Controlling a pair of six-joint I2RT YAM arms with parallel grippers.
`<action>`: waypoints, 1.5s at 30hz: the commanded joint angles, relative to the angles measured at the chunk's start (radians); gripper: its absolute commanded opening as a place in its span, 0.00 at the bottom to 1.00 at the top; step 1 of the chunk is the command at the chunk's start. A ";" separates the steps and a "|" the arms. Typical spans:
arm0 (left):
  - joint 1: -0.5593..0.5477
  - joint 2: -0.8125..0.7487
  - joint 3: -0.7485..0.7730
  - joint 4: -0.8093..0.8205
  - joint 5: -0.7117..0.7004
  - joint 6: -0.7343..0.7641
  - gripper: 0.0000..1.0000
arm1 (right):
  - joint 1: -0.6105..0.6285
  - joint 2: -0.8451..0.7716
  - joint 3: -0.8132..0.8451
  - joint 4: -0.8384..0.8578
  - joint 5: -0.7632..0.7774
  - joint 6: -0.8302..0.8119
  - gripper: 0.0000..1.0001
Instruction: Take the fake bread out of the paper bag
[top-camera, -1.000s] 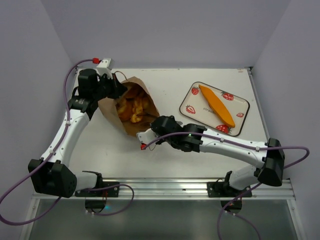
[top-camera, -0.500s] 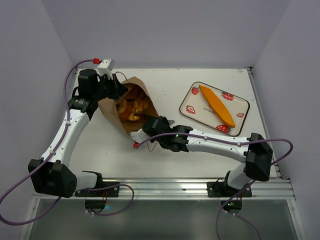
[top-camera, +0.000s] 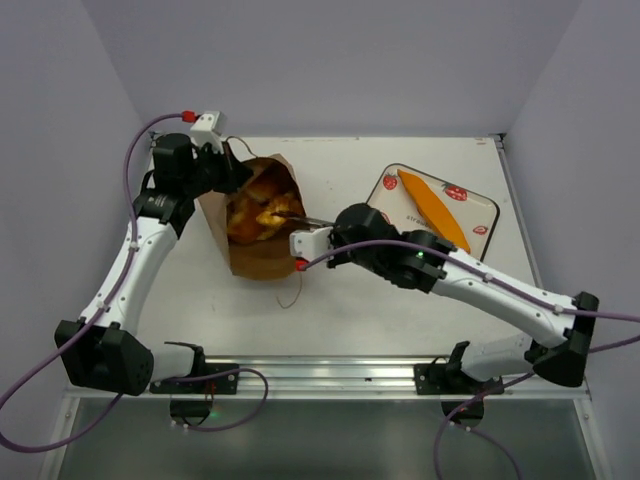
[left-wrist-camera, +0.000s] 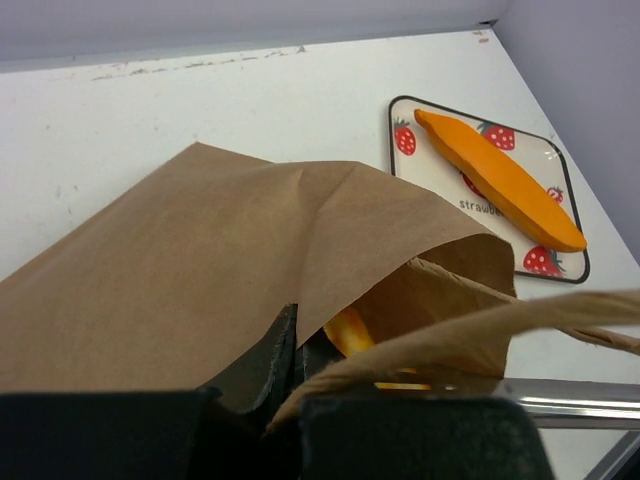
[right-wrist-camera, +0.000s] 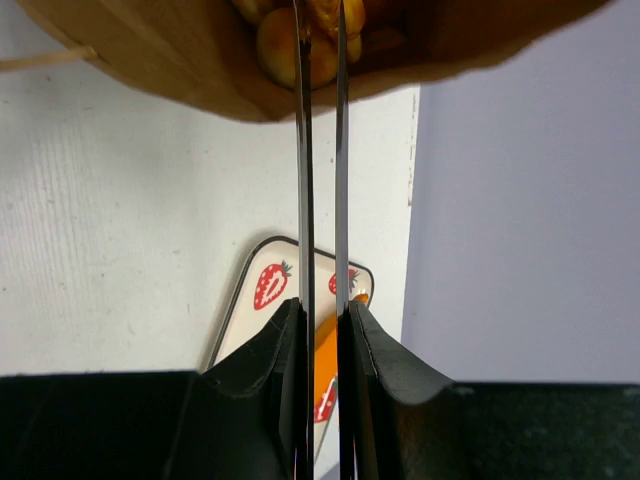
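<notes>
1. So, L gripper (left-wrist-camera: 303, 345) is clamped tight on the far rim of the paper bag (top-camera: 255, 260), holding its mouth open.
2. R gripper (right-wrist-camera: 320, 308) is squeezed onto a pair of metal tongs (right-wrist-camera: 303, 180). The blades run near parallel w/ a slim gap, and the tips reach just inside the bag mouth.
3. Most of the fake bread (top-camera: 255, 210) sits heaped inside the bag: rolls & knobbly bits. One piece, the baguette (top-camera: 434, 212), lies diagonally on the strawberry tray (top-camera: 475, 215), well apart on the R side.
4. Can't tell if the tips have a piece pinched. Sth orange shows between them, but the ends are cut off in the wrist view.
5. My read: one piece out, the heap yet to come, so it's early-ish.
6. Risk: glossy rounded pieces could squirt out of thin flat blades if the pinch is off-centre. A drop would land on the table (top-camera: 200, 310) or back in the bag.
7. Risk: blades could catch the bag's lip or the string handle (right-wrist-camera: 40, 62) on the way out & drag the bag, since only one rim is pinned.
8. Risk: if the tongs shift in the R fingers, the blades may skew & the tips miss.
</notes>
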 joint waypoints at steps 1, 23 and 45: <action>0.001 0.019 0.073 0.027 -0.060 -0.002 0.00 | -0.064 -0.131 0.056 -0.080 -0.185 0.082 0.00; 0.002 0.091 0.108 0.041 -0.143 -0.001 0.00 | -0.343 -0.402 0.183 -0.209 -0.491 0.298 0.00; 0.001 0.028 -0.011 0.052 -0.198 0.059 0.00 | -0.560 -0.448 0.104 -0.239 -0.186 0.379 0.00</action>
